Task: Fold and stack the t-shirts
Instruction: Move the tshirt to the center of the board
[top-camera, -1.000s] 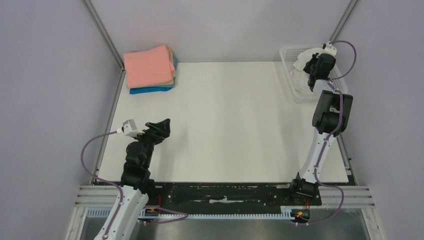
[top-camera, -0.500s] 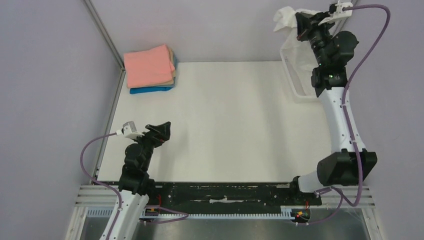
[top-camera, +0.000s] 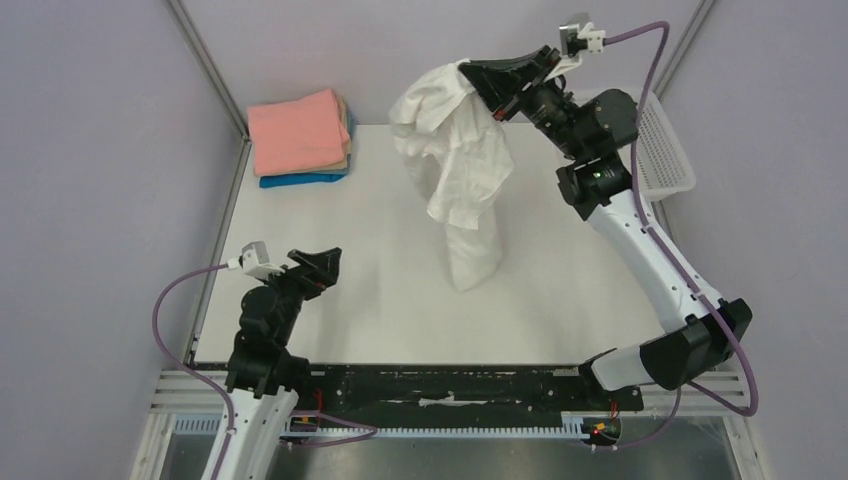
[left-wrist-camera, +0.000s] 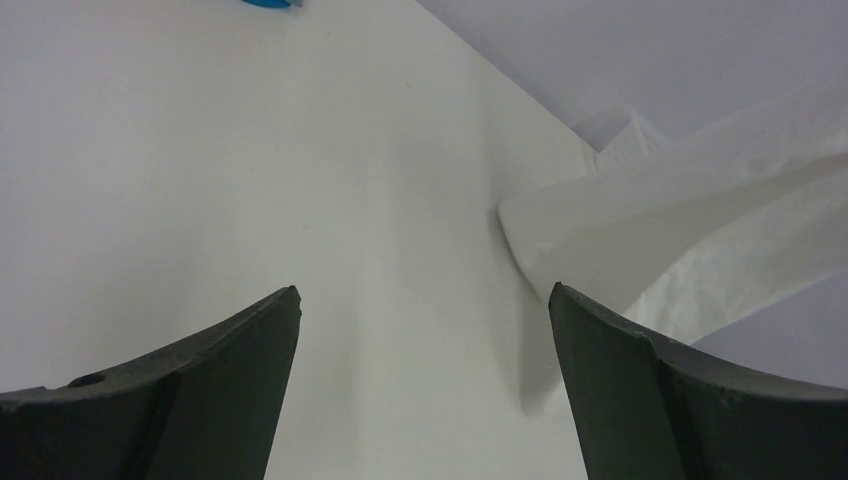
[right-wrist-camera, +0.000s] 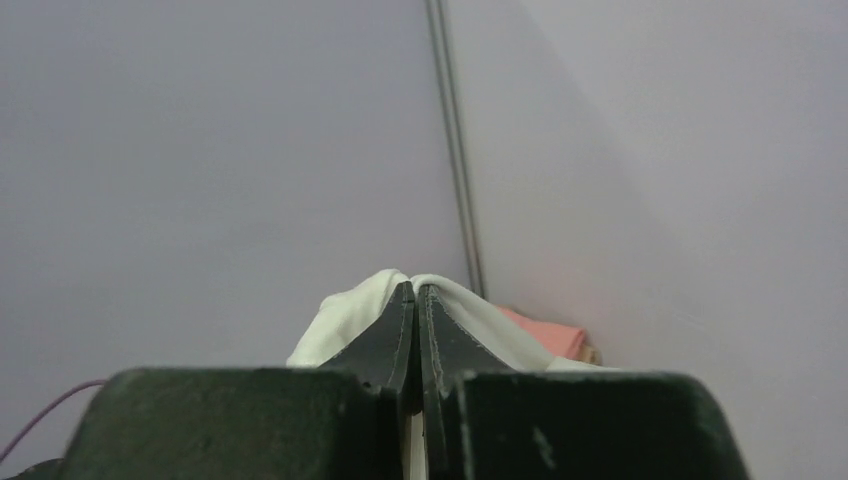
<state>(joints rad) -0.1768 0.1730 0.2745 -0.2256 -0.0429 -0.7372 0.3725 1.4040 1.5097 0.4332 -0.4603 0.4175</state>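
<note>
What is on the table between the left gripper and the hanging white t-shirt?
Nothing: in the top view, only bare white table lies between the left gripper and the white t-shirt, which the right gripper holds up.

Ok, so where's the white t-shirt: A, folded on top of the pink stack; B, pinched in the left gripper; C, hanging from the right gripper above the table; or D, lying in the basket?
C: the right gripper is shut on the white t-shirt, which hangs down toward the table, while the left gripper is open and holds nothing.
</note>
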